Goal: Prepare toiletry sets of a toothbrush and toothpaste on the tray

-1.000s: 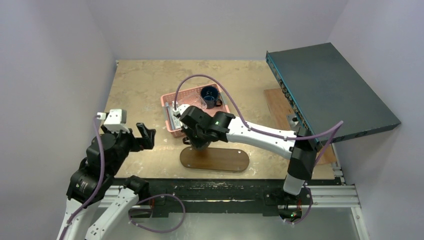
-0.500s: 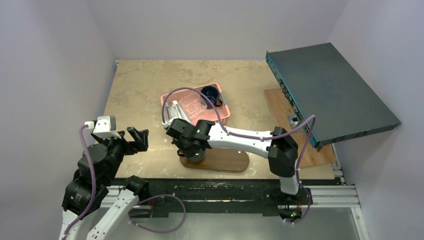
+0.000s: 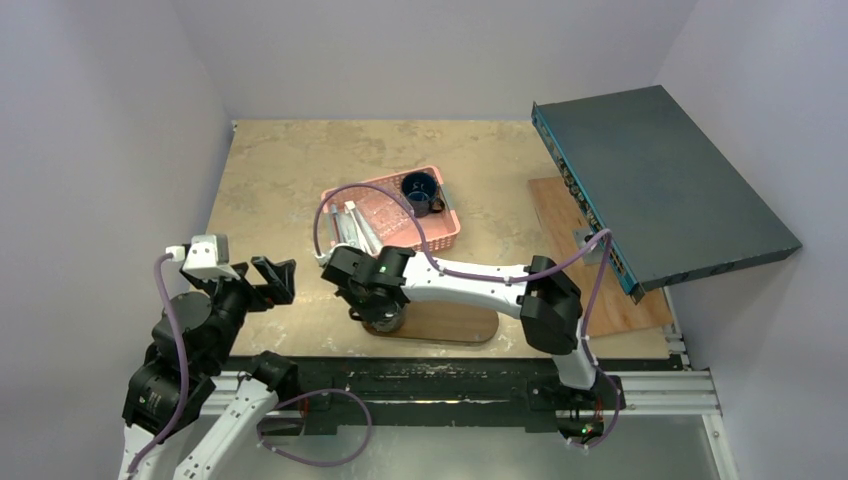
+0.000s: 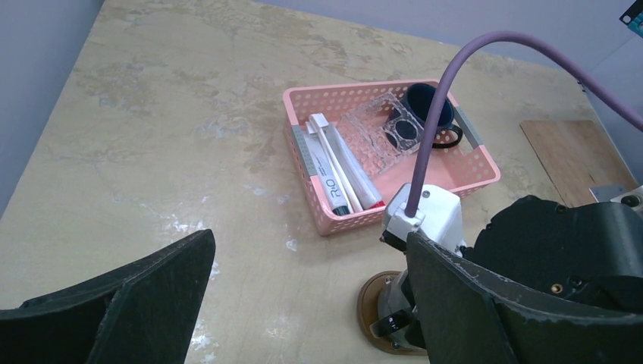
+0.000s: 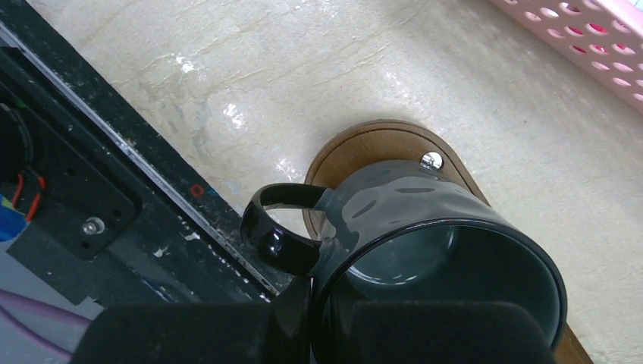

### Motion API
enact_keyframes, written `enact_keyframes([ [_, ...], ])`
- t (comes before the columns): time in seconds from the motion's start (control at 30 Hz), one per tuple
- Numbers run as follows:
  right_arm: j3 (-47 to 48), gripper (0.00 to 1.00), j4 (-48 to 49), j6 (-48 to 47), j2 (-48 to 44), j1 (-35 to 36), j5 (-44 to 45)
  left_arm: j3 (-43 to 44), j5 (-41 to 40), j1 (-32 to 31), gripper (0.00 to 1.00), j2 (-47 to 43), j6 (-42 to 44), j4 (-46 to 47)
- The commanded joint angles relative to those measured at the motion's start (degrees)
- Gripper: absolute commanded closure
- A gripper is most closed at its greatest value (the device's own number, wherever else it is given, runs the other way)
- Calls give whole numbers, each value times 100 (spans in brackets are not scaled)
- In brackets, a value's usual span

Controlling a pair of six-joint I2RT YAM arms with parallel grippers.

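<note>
Top view: right hand [image 3: 380, 312] sits over the left end of the tray [image 3: 455, 322], left hand [image 3: 272, 278] off to the left. Left wrist: its fingers [image 4: 136, 303] are spread wide, toiletry sets [image 4: 337, 171] lying in the pink basket [image 4: 485, 171]. Right wrist: hand pinching the rim of a dark mug [image 5: 425, 220] over the tray's rounded end.

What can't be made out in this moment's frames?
Right wrist: the dark mug hides whether its base touches the tray; the right gripper is blurred, cut by the bottom edge.
Top external: the right arm covers the tray's left end.
Left wrist: toiletry items overlap in the pink basket; count unclear.
</note>
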Motion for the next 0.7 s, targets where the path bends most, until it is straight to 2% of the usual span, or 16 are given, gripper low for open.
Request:
enact_keyframes([
  [0.0, 356, 100, 6, 94, -50, 76, 167, -18, -48, 30, 4, -34, -39, 255],
  [0.67, 710, 100, -132, 112, 250, 155, 270, -25, 4, 30, 4, -10, -39, 264],
])
